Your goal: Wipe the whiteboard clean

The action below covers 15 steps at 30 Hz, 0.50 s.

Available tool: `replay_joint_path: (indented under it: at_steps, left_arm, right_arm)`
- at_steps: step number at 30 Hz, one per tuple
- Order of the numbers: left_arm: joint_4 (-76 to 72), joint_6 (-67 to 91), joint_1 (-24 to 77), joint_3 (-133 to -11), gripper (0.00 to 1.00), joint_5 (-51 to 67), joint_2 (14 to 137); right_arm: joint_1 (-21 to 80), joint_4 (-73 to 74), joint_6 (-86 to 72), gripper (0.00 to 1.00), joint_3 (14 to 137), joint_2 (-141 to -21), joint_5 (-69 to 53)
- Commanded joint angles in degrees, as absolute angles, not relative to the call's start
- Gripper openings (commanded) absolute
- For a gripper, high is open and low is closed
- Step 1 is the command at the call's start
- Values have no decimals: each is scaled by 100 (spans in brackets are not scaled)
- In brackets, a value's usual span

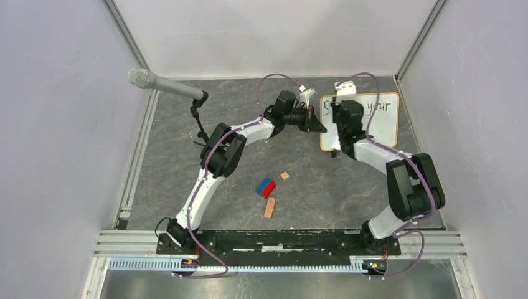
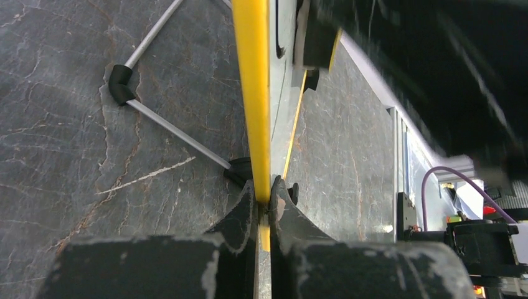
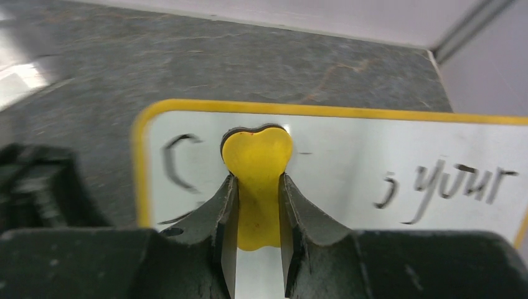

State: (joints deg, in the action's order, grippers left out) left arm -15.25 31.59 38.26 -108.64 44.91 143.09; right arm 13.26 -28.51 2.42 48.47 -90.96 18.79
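Observation:
The whiteboard (image 1: pixel 373 121) stands tilted at the back right of the table, white with a thin yellowish frame and dark handwriting. In the right wrist view the whiteboard (image 3: pixel 386 162) shows a curved stroke at its left and "yuur" at its right. My left gripper (image 1: pixel 319 123) is shut on the board's left frame edge (image 2: pixel 254 93), seen edge-on in the left wrist view. My right gripper (image 3: pixel 256 180) is shut on a small yellow eraser (image 3: pixel 256 156) and holds it on the board's upper left part. In the top view the right gripper (image 1: pixel 341 121) hides that part of the board.
A microphone (image 1: pixel 163 85) on a small stand (image 1: pixel 200 121) stands at the back left. A blue and red block (image 1: pixel 266 187) and two small wooden blocks (image 1: pixel 269 207) lie on the grey table near the middle front. Walls close in the back and sides.

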Motion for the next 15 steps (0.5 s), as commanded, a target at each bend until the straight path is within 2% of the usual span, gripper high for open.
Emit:
replay_joint_path:
  at_steps: [1, 6, 15]
  left_arm:
    - [-1248, 2488, 3929, -11039, 2, 4399, 14213]
    - [-1211, 2453, 3939, -11021, 2, 4395, 14201]
    - [-1103, 2355, 3938, -11051, 2, 4376, 14195]
  right_arm:
    - [1891, -2213, 428, 8, 5057, -9470, 1688]
    - [1461, -1680, 222, 8, 5614, -9631, 1911]
    - [289, -949, -511, 7, 5505, -9474, 1558]
